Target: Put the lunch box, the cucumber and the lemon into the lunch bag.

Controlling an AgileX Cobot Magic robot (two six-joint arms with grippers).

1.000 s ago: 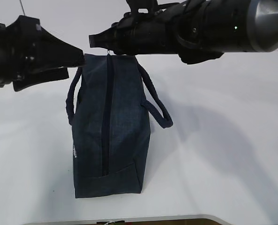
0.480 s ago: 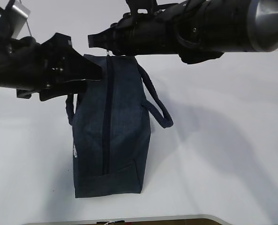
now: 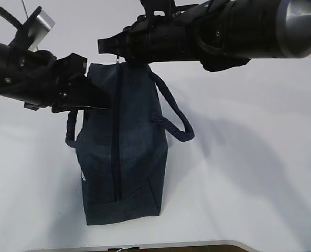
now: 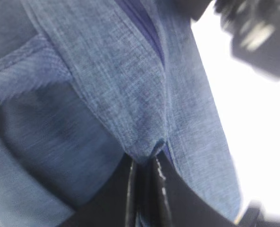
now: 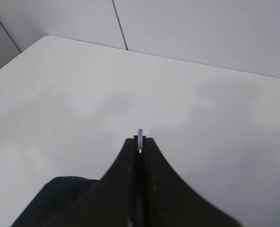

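The dark navy lunch bag [image 3: 131, 157] lies on the white table with its zipper [image 3: 117, 131] closed along the top. My left gripper [image 3: 104, 98] is shut on a fold of the bag's fabric beside the zipper, seen close in the left wrist view [image 4: 147, 158] against the blue cloth [image 4: 130, 85]. My right gripper [image 3: 107, 46] is shut at the bag's far end on the silver ring pull [image 5: 140, 136], which sticks out between its tips [image 5: 140, 144]. The lunch box, cucumber and lemon are out of view.
The bag's two loop handles hang to the left [image 3: 71, 131] and right [image 3: 173, 126]. The white table [image 3: 249, 173] surrounds the bag, and its front edge [image 3: 197, 244] runs along the bottom. The right arm [image 4: 253, 33] shows blurred in the left wrist view.
My left gripper has moved right from beside the bag onto its upper left side and taken hold of the fabric. The bag's far end shifted slightly left. The right gripper has not moved.
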